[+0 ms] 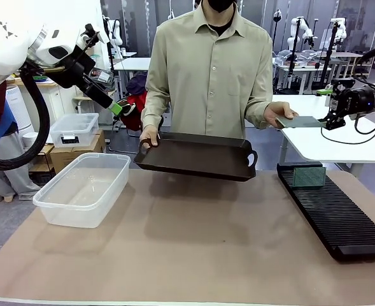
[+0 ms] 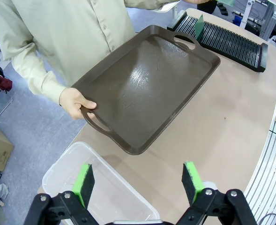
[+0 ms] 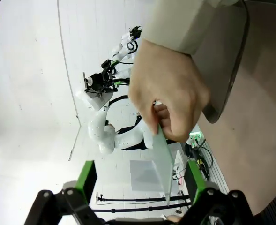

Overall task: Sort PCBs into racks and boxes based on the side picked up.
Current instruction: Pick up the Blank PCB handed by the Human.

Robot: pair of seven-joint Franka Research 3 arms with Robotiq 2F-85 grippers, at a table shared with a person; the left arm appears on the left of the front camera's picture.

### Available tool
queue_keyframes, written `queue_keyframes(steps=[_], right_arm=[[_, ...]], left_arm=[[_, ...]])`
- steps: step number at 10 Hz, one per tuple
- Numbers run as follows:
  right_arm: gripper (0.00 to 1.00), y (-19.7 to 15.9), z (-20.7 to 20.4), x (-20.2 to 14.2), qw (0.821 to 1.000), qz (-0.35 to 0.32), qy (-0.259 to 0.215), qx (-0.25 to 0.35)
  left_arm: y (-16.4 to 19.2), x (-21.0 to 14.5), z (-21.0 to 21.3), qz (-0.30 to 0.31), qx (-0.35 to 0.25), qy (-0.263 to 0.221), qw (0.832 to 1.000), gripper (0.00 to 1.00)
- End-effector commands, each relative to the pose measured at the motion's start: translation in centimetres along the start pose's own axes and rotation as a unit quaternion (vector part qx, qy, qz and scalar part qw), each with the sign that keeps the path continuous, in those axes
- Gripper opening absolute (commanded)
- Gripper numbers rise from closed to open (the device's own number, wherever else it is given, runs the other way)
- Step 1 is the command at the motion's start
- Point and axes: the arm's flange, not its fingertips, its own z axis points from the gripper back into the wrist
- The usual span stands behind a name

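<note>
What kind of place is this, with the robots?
Probably a robot lab or workshop: a white robot arm stands at the table, a person holds a green circuit board out to the right robot hand, and a black slotted rack lies nearby.

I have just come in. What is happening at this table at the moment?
The person holds a dark tray over the table in one hand and, with the other hand, offers a green PCB to the right gripper. Its jaws stand open around the board and do not grip it yet. A second PCB stands in the black rack. The left gripper is raised and open, on the side of the clear tub.
</note>
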Motion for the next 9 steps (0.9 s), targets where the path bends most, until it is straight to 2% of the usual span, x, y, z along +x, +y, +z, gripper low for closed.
queue_keyframes(steps=[1,2,3,4,6,8,9], right_arm=[[1.00,-0.1,-1.0,0.6,1.000,0.012,0.012,-0.016],[1.00,-0.1,-1.3,0.5,1.000,0.016,0.013,-0.018],[0.80,-0.2,-1.5,0.3,0.999,0.043,0.014,-0.022],[0.41,-0.2,-1.9,0.1,0.998,0.055,0.015,-0.031],[0.00,-0.1,-2.1,-0.5,0.997,0.066,0.019,-0.038],[0.00,-0.2,-2.2,-0.8,0.997,0.070,0.021,-0.038],[0.06,-0.1,-2.2,-0.9,0.996,0.070,0.024,-0.040]], left_arm=[[0.0,-0.2,0.0,0.003,0.000,0.001,1.000,1.00],[0.0,-0.2,0.0,0.003,0.000,0.001,1.000,1.00],[0.0,-0.2,0.0,0.003,0.000,0.001,1.000,1.00],[0.0,-0.2,0.0,0.003,0.000,0.001,1.000,1.00],[0.0,-0.2,0.0,0.003,0.000,0.001,1.000,1.00],[0.0,-0.2,0.0,0.003,0.000,0.001,1.000,1.00],[0.0,-0.2,0.0,0.003,0.000,0.001,1.000,1.00]])
